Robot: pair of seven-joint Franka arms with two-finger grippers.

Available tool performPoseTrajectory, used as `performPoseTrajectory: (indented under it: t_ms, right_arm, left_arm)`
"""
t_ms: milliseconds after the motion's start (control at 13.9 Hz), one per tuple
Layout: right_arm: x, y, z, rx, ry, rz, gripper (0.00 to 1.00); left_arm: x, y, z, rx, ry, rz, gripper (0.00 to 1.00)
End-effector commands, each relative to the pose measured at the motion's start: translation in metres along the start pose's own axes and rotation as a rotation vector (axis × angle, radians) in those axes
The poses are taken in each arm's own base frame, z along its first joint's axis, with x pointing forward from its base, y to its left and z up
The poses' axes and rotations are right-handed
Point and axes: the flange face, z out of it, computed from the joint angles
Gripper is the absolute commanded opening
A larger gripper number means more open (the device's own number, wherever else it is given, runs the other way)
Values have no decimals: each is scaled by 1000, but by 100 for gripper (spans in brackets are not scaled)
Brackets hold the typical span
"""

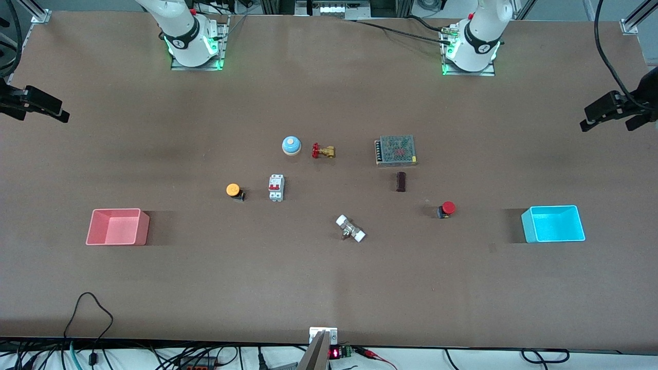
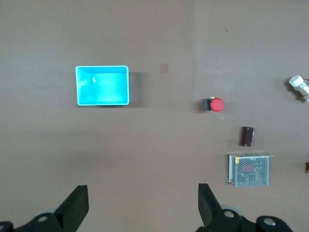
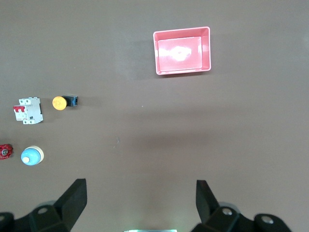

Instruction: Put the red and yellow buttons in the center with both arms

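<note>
The red button (image 1: 447, 208) lies on the brown tabletop (image 1: 318, 267) toward the left arm's end, beside the cyan bin. It also shows in the left wrist view (image 2: 216, 104). The yellow button (image 1: 234, 190) lies toward the right arm's end, next to a white breaker, and shows in the right wrist view (image 3: 60, 102). Both grippers are at the side edges of the front view. My left gripper (image 2: 142, 189) is open and empty, high over bare table near its base. My right gripper (image 3: 141, 184) is open and empty, high over bare table near its base.
A pink bin (image 1: 117, 226) and a cyan bin (image 1: 553, 224) stand at the table's two ends. Around the middle lie a blue bell (image 1: 291, 145), a brass valve (image 1: 323, 151), a white breaker (image 1: 276, 187), a metal power supply (image 1: 395, 150), a dark block (image 1: 401, 181) and a white fitting (image 1: 350, 228).
</note>
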Motion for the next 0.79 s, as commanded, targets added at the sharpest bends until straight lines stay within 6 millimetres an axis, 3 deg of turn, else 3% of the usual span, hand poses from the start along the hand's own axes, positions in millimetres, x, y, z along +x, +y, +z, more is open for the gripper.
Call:
performPoseTrajectory:
  t_ms: [0, 144, 216, 359, 719]
  right_arm:
    - [-5, 4, -4, -6, 4, -12, 100]
    - [-4, 6, -2, -9, -4, -9, 100]
    - [-3, -2, -1, -12, -4, -20, 100]
    - [-2, -3, -5, -18, 11, -22, 100]
    - [-5, -8, -9, -19, 11, -31, 100]
  left_arm:
    - [-1, 8, -2, 29, -10, 6, 100]
    - [10, 2, 19, 58, -46, 3, 100]
    - [10, 0, 20, 57, -48, -3, 100]
    - [12, -6, -1, 55, -5, -15, 100]
    - [11, -26, -1, 45, -5, -37, 100]
